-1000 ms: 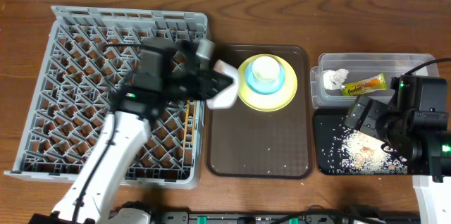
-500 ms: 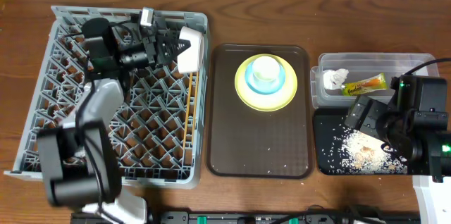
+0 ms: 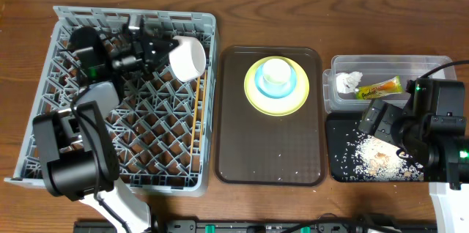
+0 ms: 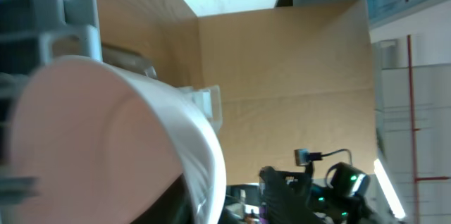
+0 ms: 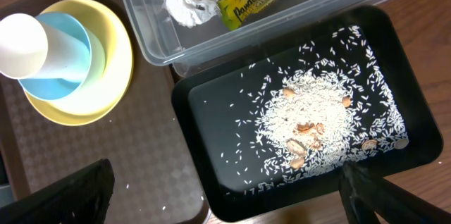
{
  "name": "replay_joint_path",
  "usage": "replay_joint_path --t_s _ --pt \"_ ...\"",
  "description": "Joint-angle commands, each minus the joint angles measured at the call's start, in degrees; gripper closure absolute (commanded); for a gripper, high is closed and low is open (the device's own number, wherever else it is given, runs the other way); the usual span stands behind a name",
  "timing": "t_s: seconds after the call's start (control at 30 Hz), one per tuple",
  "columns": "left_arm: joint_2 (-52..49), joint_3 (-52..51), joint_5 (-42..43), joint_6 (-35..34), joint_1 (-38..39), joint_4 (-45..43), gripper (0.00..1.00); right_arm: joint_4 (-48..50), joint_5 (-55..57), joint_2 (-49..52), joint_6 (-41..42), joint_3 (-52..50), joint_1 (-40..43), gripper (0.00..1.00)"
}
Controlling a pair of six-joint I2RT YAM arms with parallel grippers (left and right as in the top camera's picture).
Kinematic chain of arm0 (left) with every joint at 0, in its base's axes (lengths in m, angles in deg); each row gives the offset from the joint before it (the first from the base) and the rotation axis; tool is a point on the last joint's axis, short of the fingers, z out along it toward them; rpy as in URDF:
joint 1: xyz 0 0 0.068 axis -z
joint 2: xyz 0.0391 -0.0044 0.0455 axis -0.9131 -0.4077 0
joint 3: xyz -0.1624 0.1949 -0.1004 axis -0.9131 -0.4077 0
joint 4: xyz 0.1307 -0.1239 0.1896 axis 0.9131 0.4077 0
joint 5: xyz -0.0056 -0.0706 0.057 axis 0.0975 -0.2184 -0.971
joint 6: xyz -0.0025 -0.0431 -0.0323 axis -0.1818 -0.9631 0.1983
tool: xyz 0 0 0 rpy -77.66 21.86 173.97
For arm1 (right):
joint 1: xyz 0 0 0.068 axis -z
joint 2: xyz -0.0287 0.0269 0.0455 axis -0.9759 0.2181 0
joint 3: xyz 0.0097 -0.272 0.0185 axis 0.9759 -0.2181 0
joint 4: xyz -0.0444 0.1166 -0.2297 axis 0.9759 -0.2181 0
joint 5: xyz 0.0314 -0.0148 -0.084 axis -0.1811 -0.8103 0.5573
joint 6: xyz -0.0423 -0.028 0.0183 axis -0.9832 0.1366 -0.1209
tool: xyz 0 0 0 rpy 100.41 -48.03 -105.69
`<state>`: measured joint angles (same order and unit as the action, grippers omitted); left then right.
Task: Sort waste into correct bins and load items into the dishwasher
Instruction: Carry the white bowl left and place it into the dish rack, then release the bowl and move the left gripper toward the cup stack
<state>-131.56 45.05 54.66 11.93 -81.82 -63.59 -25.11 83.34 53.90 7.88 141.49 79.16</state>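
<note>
My left gripper [image 3: 164, 51] is opening to let go of the white bowl [image 3: 187, 58], which is on its side over the back right part of the grey dish rack [image 3: 88, 138]. The bowl fills the lower left of the left wrist view [image 4: 120, 139]. Chopsticks [image 3: 196, 119] lie along the rack's right side. On the brown tray, the pale cup [image 3: 276, 71] stands upturned in the light blue bowl [image 3: 276, 86] on the yellow-green plate [image 3: 293, 102]. The clear tub [image 3: 381, 66] holds the tissue [image 3: 348, 81] and wrapper [image 3: 379, 88]. Rice [image 5: 317, 118] lies in the black tray [image 5: 204, 175]. My right gripper [image 5: 225, 206] is open above its back edge.
The brown serving tray [image 3: 270, 145] sits between rack and bins, with a few stray rice grains [image 3: 277, 154] on it. The tub stands behind the black tray [image 3: 338, 167] at the right. My right arm [image 3: 432, 127] hangs over the black tray's right part.
My left arm swung the white bowl from the brown tray's left edge leftward and back over the dish rack, turning it on its side. The right arm has not moved.
</note>
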Motion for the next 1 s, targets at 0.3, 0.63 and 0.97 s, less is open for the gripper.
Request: replay_joint_path --t_s 0.3,0.63,0.97 --pt "-0.09 0.61 1.44 5.03 -6.29 -0.28 0.08 -0.07 0.39 -0.04 -0.63 0.22 0.46 0.01" --pt "-0.09 -0.87 1.4 5.33 -8.2 -0.28 0.08 -0.07 0.39 -0.04 -0.66 0.22 0.46 0.01" --pt "0.11 -1.25 1.4 3.54 -9.14 -0.35 0.08 -0.07 0.39 0.0 -0.63 0.2 0.48 0.01"
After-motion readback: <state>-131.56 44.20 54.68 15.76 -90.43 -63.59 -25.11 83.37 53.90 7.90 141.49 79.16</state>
